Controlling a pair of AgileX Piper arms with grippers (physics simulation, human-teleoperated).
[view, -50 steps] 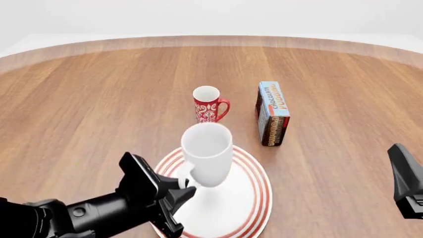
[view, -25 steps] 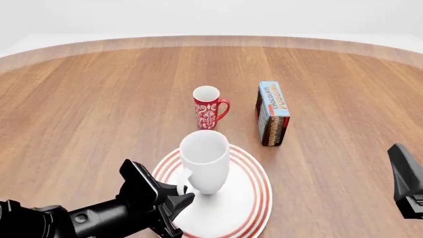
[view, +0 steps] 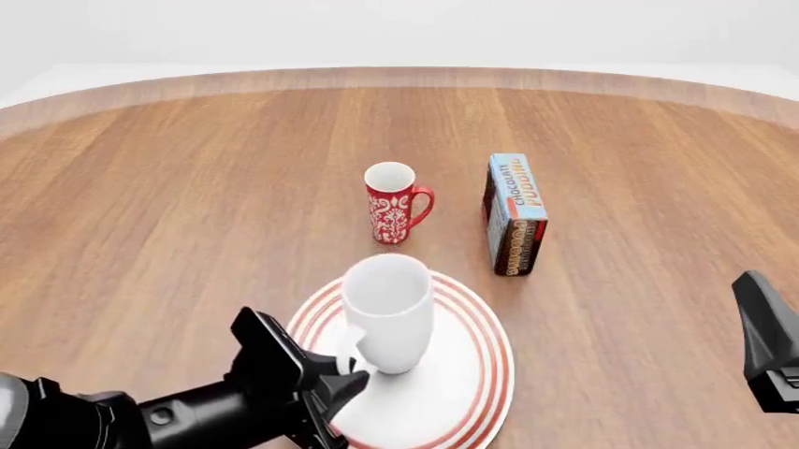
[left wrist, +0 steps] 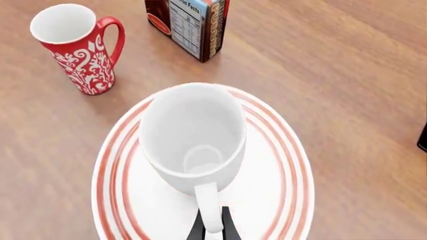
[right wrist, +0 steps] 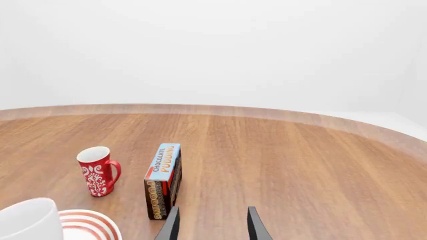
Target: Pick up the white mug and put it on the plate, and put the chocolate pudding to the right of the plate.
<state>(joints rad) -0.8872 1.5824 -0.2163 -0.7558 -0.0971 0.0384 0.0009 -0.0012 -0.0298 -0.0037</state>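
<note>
The white mug [view: 389, 311] is upright over the middle of the plate [view: 481, 374]; whether its base touches the plate I cannot tell. My left gripper [view: 347, 367] is shut on the mug's handle [left wrist: 209, 210], with the fingertips [left wrist: 228, 231] pinching it from both sides. The chocolate pudding [view: 515, 213] stands on edge beyond the plate, a little to its right, beside the red mug. My right gripper [right wrist: 212, 227] is open and empty, held above the table on the near right, well short of the chocolate pudding [right wrist: 163, 180].
A red patterned mug [view: 395, 201] stands just beyond the plate, left of the pudding. The right arm's black body [view: 766, 341] sits at the front view's right edge. Bare wood table surrounds everything, with its curved far edge [view: 399, 77] behind.
My left gripper has come down and back a little, lowering the white mug toward the plate. The right arm, the pudding and the red mug have not moved.
</note>
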